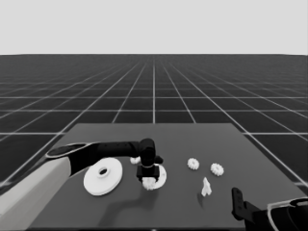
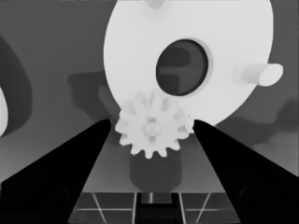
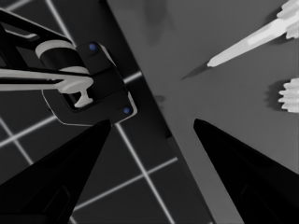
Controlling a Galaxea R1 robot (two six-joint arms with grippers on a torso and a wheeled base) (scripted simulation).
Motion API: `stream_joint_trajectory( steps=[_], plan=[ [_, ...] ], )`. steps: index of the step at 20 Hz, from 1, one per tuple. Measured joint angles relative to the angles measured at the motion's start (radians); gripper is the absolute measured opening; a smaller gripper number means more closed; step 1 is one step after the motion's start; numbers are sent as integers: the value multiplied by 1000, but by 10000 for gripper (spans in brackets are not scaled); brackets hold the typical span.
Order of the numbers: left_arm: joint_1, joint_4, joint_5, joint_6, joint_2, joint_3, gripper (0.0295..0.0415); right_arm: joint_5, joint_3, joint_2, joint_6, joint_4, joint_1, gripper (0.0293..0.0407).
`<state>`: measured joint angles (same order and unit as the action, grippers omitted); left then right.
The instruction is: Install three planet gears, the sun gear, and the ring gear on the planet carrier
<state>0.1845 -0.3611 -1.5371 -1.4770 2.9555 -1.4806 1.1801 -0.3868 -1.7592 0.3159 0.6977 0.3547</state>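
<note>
The planet carrier, the smaller round part (image 1: pixel 162 175) (image 2: pixel 140 46), lies mid-table with a wide hole and upright pegs (image 2: pixel 259 74). One planet gear (image 1: pixel 149 183) (image 2: pixel 152 128) sits on its near edge, on a peg. My left gripper (image 1: pixel 147 177) (image 2: pixel 152 122) hangs right over that gear, open, a finger on each side, not touching it. The ring gear, the larger round part (image 1: pixel 102 176), lies flat to the left. Two more gears (image 1: pixel 193 163) (image 1: pixel 217 169) lie to the right, and a fourth (image 1: pixel 135 160) peeks out behind the left arm. My right gripper (image 1: pixel 236 202) (image 3: pixel 152 123) stands open at the lower right corner.
A thin white piece (image 1: pixel 206 187) (image 3: pixel 243 44) stands right of the smaller round part, near the front. The right wrist view shows the table's edge, a gear (image 3: pixel 289 95) near it, and dark machinery (image 3: pixel 88 88) over the floor grid.
</note>
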Motion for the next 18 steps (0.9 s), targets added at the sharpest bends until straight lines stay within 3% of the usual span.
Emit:
stream_joint_trajectory(
  steps=[7,9,11,17,18],
  plan=[
    [0,0,0,0,0,0,385,0,0,0,0,0,0,385],
    [-240,252,-50,-117,-31,158,385,0,0,0,0,0,0,385],
    [-357,356,-38,-114,-27,151,385,0,0,0,0,0,0,385],
    [-409,408,-33,-100,-23,133,385,0,0,0,0,0,0,385],
    [-406,406,-41,128,-74,-19,385,0,0,0,0,0,0,385]
  ],
)
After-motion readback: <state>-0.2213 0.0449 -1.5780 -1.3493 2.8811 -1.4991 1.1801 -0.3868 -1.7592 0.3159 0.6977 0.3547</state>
